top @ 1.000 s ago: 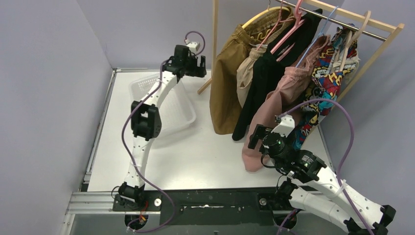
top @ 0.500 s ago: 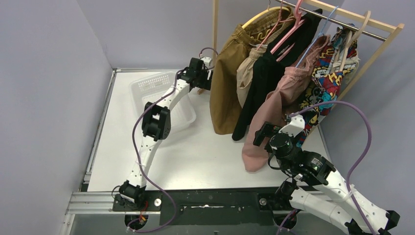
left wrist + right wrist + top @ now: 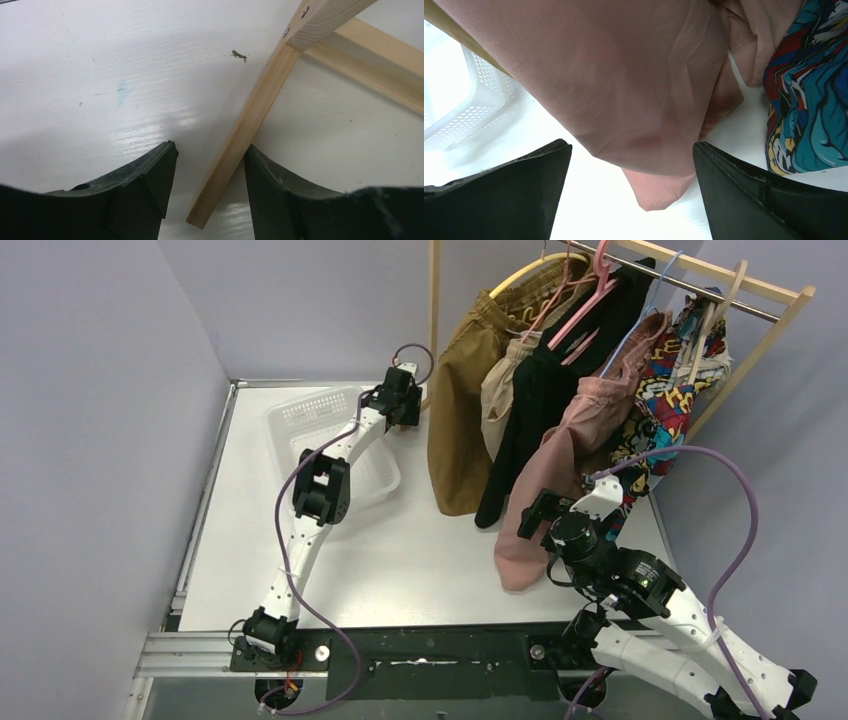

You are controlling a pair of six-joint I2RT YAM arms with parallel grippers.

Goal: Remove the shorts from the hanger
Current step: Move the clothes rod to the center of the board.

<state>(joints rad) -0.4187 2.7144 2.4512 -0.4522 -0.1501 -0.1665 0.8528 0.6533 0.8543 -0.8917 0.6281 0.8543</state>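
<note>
Right wrist: pink shorts top cut off.

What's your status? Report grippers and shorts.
Left gripper open, straddling wooden rack strut. Right gripper open at pink shorts, nothing held. Left closing on strut.

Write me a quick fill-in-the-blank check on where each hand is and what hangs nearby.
1. In its wrist view, the left hand straddles a rack leg made of ___.
2. The right hand, wide open, faces shorts coloured ___.
3. The olive-brown shorts hang nearest the ___ hand.
4. The perforated basket is ___ in colour.

Missing words: wood; pink; left; white.
</note>
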